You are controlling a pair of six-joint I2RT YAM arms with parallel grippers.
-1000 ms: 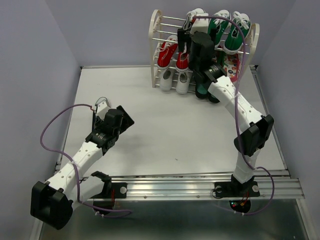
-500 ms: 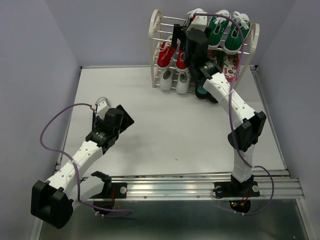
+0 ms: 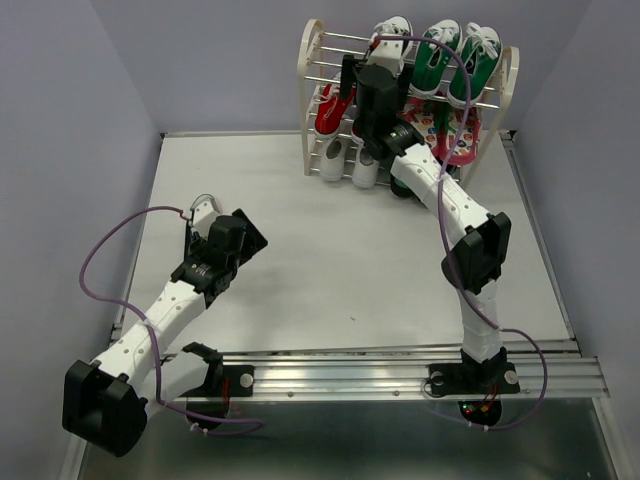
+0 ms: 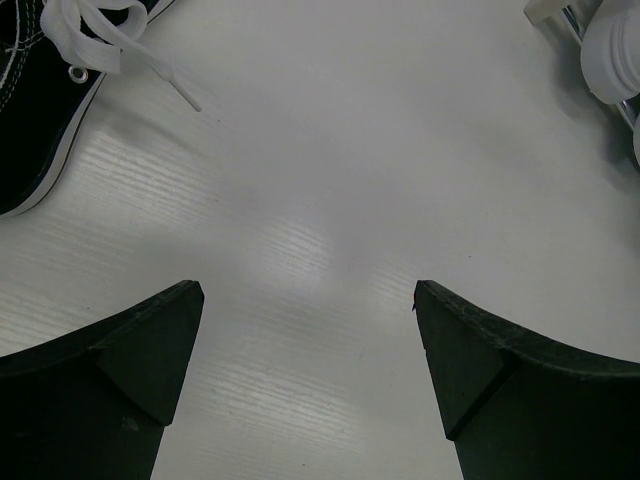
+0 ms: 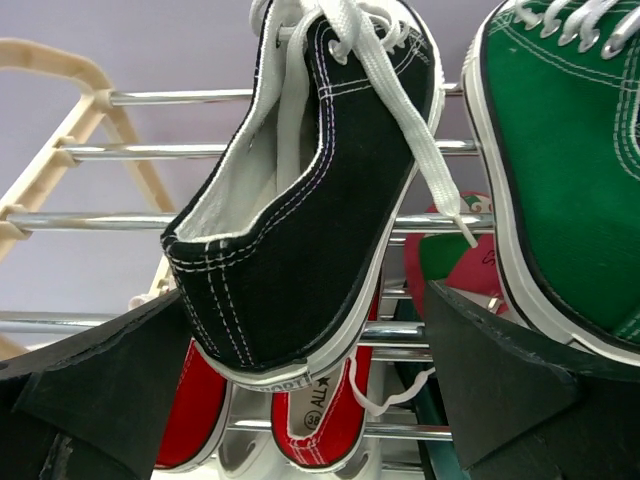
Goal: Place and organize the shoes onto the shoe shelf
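Note:
The cream shoe shelf stands at the back of the table, and its rods fill the right wrist view. One black sneaker with white laces lies heel-down on the top tier, also seen from above. My right gripper is open with a finger on each side of its heel, and a gap shows on the right side. It is high at the shelf front. Red sneakers and white sneakers sit on lower tiers. My left gripper is open and empty over the table. The second black sneaker lies just to its left.
Green sneakers fill the top tier's right half, close beside the black sneaker. Pink patterned shoes sit below them. Dark boots stand at the shelf's foot behind my right arm. Purple walls close in on both sides.
My right gripper has lowered slightly and moved back-left to the shelf's top tier with the black sneaker, which now rests on the rods. The left arm has not moved.

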